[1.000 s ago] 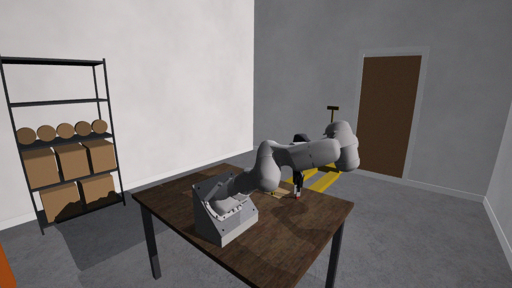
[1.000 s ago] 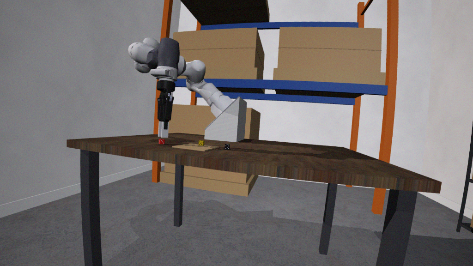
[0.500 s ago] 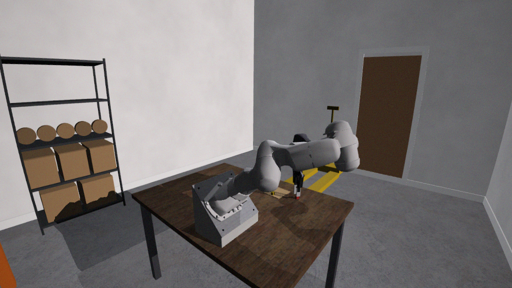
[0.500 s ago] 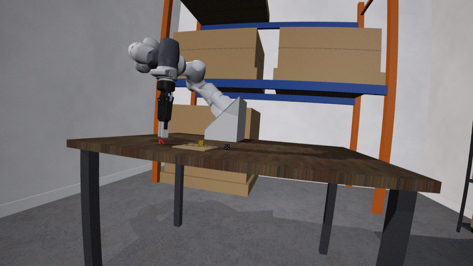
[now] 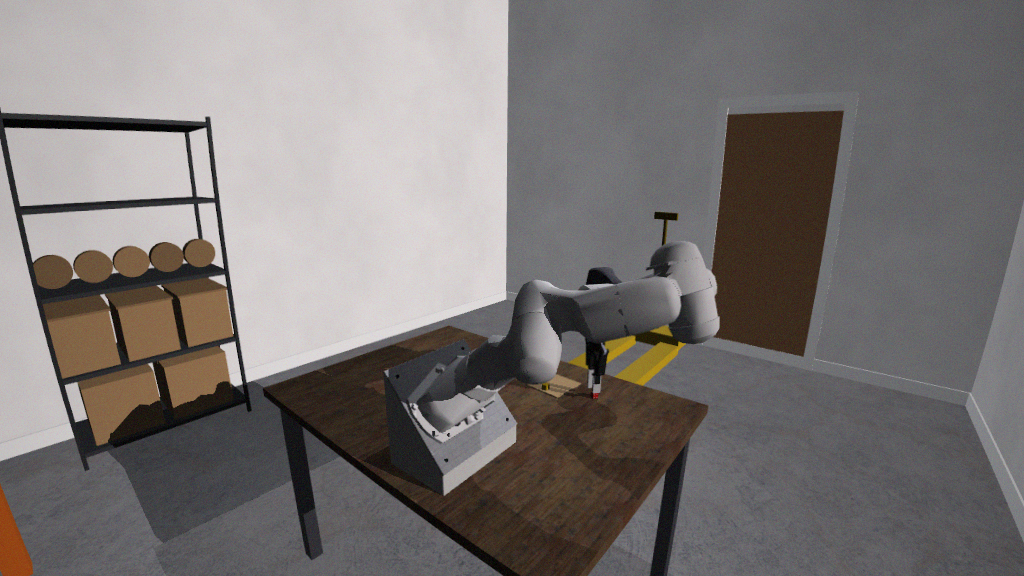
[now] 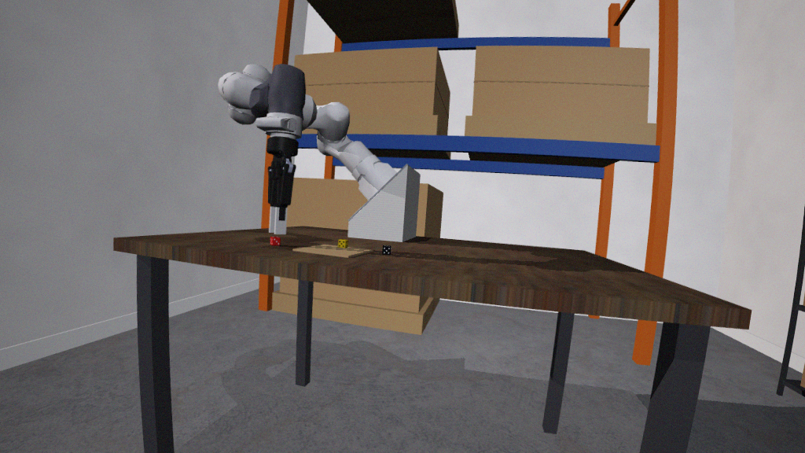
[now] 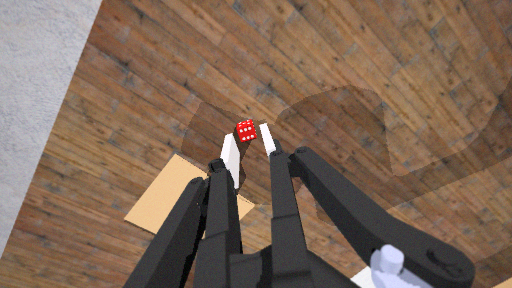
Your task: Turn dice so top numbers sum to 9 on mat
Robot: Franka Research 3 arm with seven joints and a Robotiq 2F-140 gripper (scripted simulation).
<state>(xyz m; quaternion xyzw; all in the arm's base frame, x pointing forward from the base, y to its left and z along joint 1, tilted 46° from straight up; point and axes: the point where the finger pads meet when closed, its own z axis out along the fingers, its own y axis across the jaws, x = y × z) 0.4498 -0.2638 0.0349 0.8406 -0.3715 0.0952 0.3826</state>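
Top view shows a dark wooden desk (image 5: 558, 480) (image 6: 506, 276) (image 7: 125, 100) on a mottled grey floor (image 5: 859, 465) (image 6: 365, 405) (image 7: 40, 100), between a pale wall and a greyer one. A brown door (image 5: 776, 229) is set in the grey wall, with yellow forked equipment (image 5: 648, 363) on the floor nearby. A black shelf rack (image 5: 107, 122) carries cartons and round-ended brown items; in the exterior view an orange-and-blue rack (image 6: 667, 168) with big boxes rises behind the desk.

The red die (image 5: 595, 395) (image 6: 274, 240) (image 7: 246, 130) sits on bare wood, off the tan mat (image 5: 565, 386) (image 6: 323, 251) (image 7: 162, 190). The hand (image 5: 594, 391) (image 6: 277, 232) (image 7: 249, 139) is just above it, fingers narrowly apart and holding nothing. The yellow die (image 5: 545, 386) (image 6: 343, 243) is on the mat; the black die (image 6: 386, 249) is on the desk beside it.

The arm (image 5: 630, 308) (image 6: 287, 90) cuts across part of the mat in the top view, and the black die cannot be made out there. In the wrist view, the fingers cover much of the mat, and neither the yellow nor the black die shows. The dice's top numbers are too small to read surely.

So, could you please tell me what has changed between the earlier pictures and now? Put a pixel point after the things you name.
Nothing visibly changed. The gripper (image 5: 595, 392) (image 6: 277, 232) (image 7: 249, 139) hangs above the red die (image 5: 595, 396) (image 6: 274, 241) (image 7: 246, 131) as before, holding nothing; the yellow die (image 5: 545, 386) (image 6: 343, 243) still sits on the mat (image 5: 567, 386) (image 6: 332, 252) (image 7: 167, 192), and the black die (image 6: 386, 250) and red die are still off it.
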